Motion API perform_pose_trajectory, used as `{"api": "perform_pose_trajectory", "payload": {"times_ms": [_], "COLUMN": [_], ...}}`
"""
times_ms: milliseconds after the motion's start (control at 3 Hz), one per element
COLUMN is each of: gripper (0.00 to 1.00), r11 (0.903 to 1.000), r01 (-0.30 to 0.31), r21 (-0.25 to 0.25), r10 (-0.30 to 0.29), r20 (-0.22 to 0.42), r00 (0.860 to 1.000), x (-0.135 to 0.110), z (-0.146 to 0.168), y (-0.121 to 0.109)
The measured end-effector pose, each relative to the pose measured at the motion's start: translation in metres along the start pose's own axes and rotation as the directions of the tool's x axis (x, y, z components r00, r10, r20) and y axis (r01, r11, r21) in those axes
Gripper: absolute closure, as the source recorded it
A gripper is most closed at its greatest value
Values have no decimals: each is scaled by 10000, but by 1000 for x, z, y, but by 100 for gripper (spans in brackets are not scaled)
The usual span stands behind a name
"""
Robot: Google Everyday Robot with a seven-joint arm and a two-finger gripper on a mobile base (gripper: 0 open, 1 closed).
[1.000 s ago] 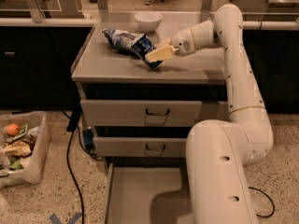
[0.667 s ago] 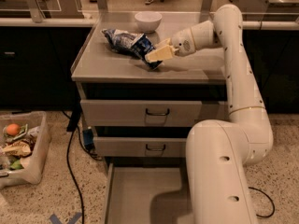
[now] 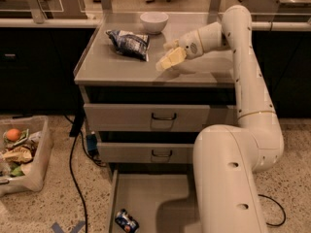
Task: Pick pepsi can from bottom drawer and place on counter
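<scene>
The small dark-blue pepsi can (image 3: 126, 221) with red-and-white marks lies on its side in the near left corner of the grey metal bottom drawer (image 3: 151, 197), just beside the left wall; the drawer is pulled out towards the viewer, so the can is open from above; the plain floor to its right is bare until the robot's white rounded body (image 3: 228, 178) covers the right part of the tray.

Above it the two grey upper drawers (image 3: 146, 116) with dark loop handles are closed and do not overhang the can; judging from this, a reach should come straight down on the left, keeping off the thin side wall.

The cream-coloured gripper (image 3: 169, 59) is far from the can, held over the middle of the flat grey-beige counter (image 3: 121, 69) at the end of the white arm (image 3: 245, 81); whether it is apart or together I cannot tell; the pick seems not yet begun.

On the counter a crinkled blue-and-white snack bag (image 3: 129, 42) lies left of the gripper and a white bowl (image 3: 154, 21) stands at the far edge; the near strip looks free for setting the can down.
</scene>
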State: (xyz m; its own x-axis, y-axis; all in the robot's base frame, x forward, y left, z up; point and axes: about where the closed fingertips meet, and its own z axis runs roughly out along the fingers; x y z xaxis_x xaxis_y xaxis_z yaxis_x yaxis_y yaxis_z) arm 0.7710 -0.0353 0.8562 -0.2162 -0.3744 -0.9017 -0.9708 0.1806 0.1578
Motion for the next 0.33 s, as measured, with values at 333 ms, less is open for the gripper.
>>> {"api": "perform_pose_trajectory", "payload": {"times_ms": [333], "gripper": [0], "r11": [10000], "r01": [0], "r21": [0], "r10": [0], "r20": [0], "r00": [10000], "x": [0], "z": [0], "y": [0]}}
